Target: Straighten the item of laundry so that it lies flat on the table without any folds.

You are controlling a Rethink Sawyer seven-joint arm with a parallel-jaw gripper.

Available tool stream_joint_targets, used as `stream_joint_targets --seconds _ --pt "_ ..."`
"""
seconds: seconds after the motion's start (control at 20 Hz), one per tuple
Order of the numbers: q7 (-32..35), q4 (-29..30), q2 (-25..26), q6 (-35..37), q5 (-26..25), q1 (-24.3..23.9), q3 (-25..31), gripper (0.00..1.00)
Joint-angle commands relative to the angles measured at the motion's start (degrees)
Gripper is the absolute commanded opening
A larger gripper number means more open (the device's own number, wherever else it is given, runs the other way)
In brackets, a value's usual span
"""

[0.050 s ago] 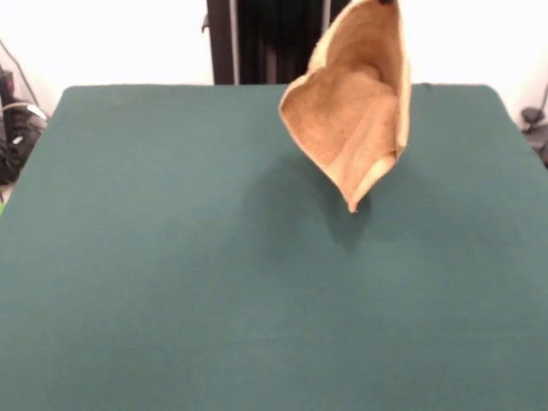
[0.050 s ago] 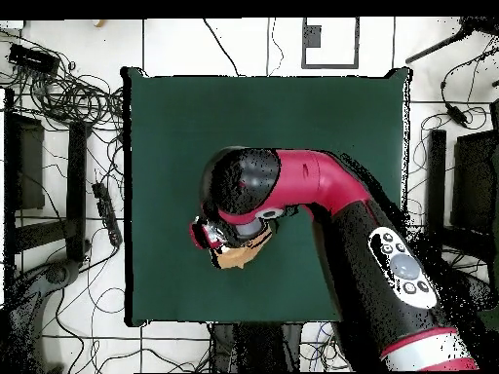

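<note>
Above the table's (image 1: 171, 282) far edge, right of middle, we see the towel (image 1: 355, 128) hanging off the surface, folded into a cone, point down. The gripper's grip is closed on the towel. We'd lower slowly, dragging toward the bare green middle so it unrolls. Cables litter the floor.

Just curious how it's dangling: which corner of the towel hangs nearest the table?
The pointed bottom corner of the towel; the left corner sits higher, and the top runs off the picture.
</note>
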Motion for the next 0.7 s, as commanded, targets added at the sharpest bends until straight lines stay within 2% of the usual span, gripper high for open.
stream_joint_targets --seconds 0.05,0.25,0.45,0.7 --pt "4.42 1.3 1.38 0.29 -3.87 1.03 -3.1 0.0" --pt "1.44 1.42 2.36 -5.1 -5.66 0.28 -1.99 0.0" --pt "2.42 0.5 2.12 -10.02 -7.03 0.97 -1.17 0.0" --pt "3.85 -1.46 3.19 -21.85 -9.95 1.49 -0.5 0.0"
